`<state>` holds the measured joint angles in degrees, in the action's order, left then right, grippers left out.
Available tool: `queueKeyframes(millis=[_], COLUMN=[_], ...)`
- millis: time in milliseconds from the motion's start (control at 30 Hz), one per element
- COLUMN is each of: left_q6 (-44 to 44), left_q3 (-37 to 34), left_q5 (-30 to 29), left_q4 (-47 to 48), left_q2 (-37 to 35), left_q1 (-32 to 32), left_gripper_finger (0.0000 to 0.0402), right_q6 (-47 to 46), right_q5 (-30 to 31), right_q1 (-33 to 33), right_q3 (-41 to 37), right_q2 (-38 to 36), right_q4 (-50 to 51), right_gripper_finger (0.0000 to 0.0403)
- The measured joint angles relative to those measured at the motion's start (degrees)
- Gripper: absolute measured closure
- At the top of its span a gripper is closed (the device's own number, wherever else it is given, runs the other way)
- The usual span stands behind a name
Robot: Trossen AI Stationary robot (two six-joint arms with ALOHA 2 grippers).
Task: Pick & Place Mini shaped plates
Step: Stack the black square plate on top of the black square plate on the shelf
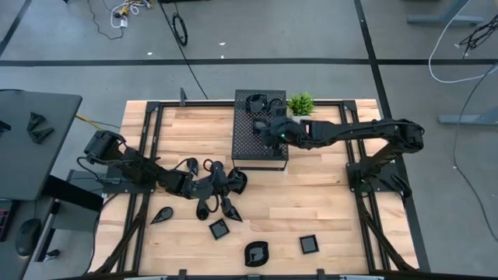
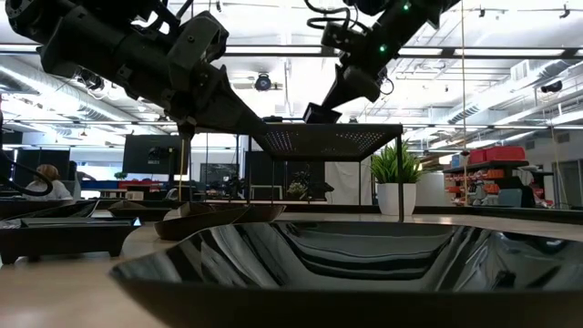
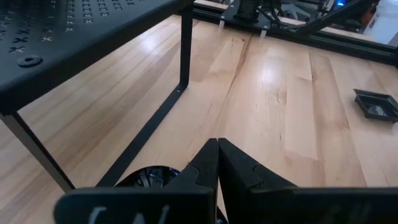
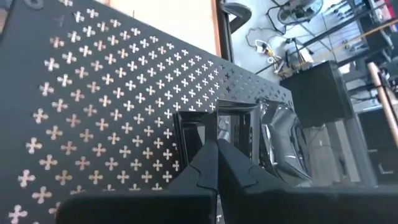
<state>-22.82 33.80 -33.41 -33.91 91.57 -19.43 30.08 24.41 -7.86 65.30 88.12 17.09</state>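
Note:
Several glossy black mini plates lie flat on the wooden table: a teardrop plate [image 1: 162, 215], a square plate [image 1: 219, 228], a rounded plate [image 1: 256, 253] and another square plate [image 1: 309, 245]. My left gripper [image 1: 227, 181] is shut, low over the table just in front of the perforated box. A round plate [image 3: 146, 178] lies under its fingers. My right gripper [image 4: 215, 147] is shut above the perforated top of the box [image 1: 260, 132]. It points at a square plate [image 4: 219, 127] that rests there beside a second plate [image 4: 283, 146]. My left gripper reaches over the round plate [image 1: 238, 180], slanting down from the table's left. Its own fingers hide the plate's rim, so I cannot tell whether they touch it. My right gripper comes from the right, slanting down, with its tips at the near rim [image 4: 214, 138] of the square plate. I cannot tell whether they touch it.
The box stands on thin legs [image 3: 184, 50] just ahead of my left gripper. A small green potted plant [image 1: 300, 103] stands at the box's right far corner. More plates cluster beside my left arm [image 1: 210, 204]. Bare wood lies to the right of the box [image 1: 327, 194].

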Motion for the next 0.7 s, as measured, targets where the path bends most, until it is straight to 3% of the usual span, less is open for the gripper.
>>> queueKeyframes(millis=[567, 700], left_q6=[0.01, 0.05], left_q3=[0.00, 0.00], left_q5=[0.00, 0.00], left_q4=[-0.07, -0.04], left_q2=[0.00, 0.00], left_q1=[0.01, 0.01], left_gripper_finger=[0.0388, 0.0388], right_q6=[1.78, 1.46], right_q5=[-0.03, -0.05], right_q1=[0.00, 0.04], right_q3=[-1.86, -1.86], right_q2=[1.03, 1.20], right_q4=[-1.79, -2.40], right_gripper_finger=[0.0398, 0.0380])
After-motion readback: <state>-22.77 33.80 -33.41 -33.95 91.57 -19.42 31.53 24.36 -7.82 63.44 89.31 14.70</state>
